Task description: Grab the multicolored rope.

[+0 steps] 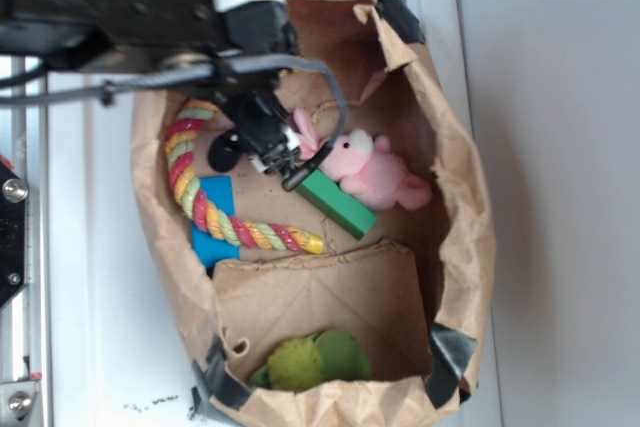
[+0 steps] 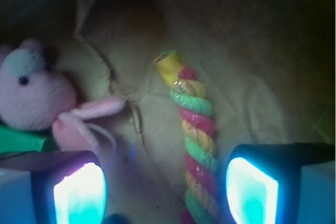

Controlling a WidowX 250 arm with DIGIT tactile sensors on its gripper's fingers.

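Note:
The multicolored rope point(image 1: 186, 175) curves in a C on the floor of a brown paper bag point(image 1: 468, 237), its yellow tip toward the bag's middle. My gripper point(image 1: 258, 165) hangs inside the bag, above the floor between the rope's curve and a pink plush bunny point(image 1: 375, 172). In the wrist view the rope point(image 2: 197, 129) runs straight up between my open fingers, close to the right fingertip point(image 2: 252, 190) and well apart from the left one point(image 2: 79, 195). My gripper point(image 2: 165, 192) holds nothing.
A green block point(image 1: 340, 205) lies against the bunny point(image 2: 37, 95). Under the rope's lower bend sits a blue flat piece point(image 1: 213, 227). A green plush shape point(image 1: 312, 359) rests at the lower end of a folded paper flap point(image 1: 320, 297). The bag's walls rise all around.

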